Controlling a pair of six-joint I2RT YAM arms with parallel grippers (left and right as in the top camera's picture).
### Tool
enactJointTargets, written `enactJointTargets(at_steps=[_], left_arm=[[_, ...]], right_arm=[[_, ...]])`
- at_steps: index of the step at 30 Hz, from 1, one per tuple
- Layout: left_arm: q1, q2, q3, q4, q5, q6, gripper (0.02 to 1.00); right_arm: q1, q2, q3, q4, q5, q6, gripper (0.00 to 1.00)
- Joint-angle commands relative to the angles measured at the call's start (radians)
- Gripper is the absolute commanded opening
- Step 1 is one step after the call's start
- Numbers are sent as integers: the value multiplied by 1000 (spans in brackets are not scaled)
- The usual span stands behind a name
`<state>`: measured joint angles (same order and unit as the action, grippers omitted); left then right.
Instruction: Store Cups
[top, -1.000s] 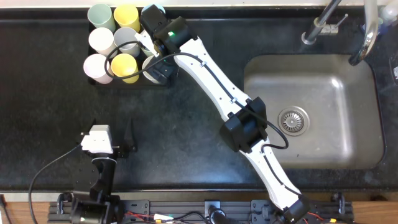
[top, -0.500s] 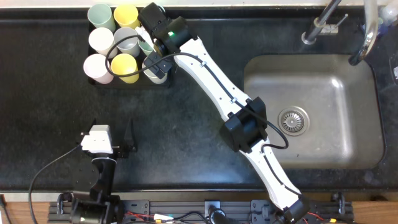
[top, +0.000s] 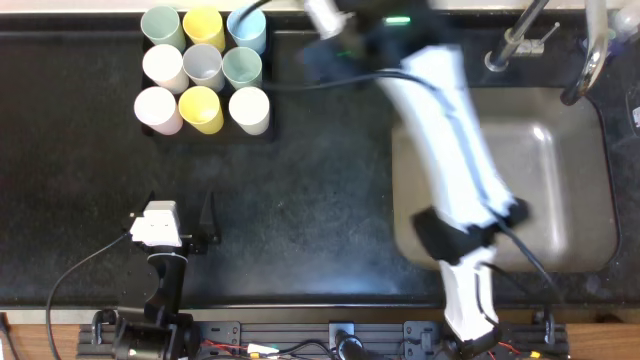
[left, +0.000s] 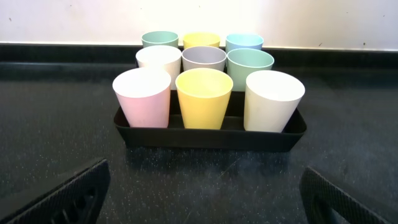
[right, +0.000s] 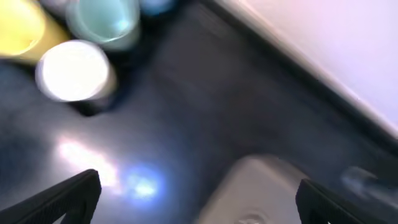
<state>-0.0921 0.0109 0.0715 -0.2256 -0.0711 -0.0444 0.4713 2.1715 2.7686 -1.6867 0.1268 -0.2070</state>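
A black tray at the counter's back left holds several upright cups in three rows. Its near row is a pink cup, a yellow cup and a white cup. From above, the white cup stands in the tray's near right corner. My left gripper rests low on the counter in front of the tray, open and empty. My right gripper is raised to the right of the tray, blurred, open with nothing in it. Below it are the white cup and a teal cup.
A steel sink fills the right side, with a faucet at its back edge. My right arm crosses over the sink's left part. The dark counter lies between the tray and the sink. A wall runs behind the tray.
My right gripper has let go at the tray's near right corner, and the arm has swung up and right towards the sink. The white cup stands free. The left arm has not moved.
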Motion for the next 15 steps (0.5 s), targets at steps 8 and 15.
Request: enactJointTargets(at_steps=[8,15], left_arm=[[-5,-8,-2,-1,-8,18,998],[-5,-8,-2,-1,-8,18,998]], right_arm=[[-237,-516,-577,0,19,258,996],[-290,-1143,-1479,577,43,338,998]])
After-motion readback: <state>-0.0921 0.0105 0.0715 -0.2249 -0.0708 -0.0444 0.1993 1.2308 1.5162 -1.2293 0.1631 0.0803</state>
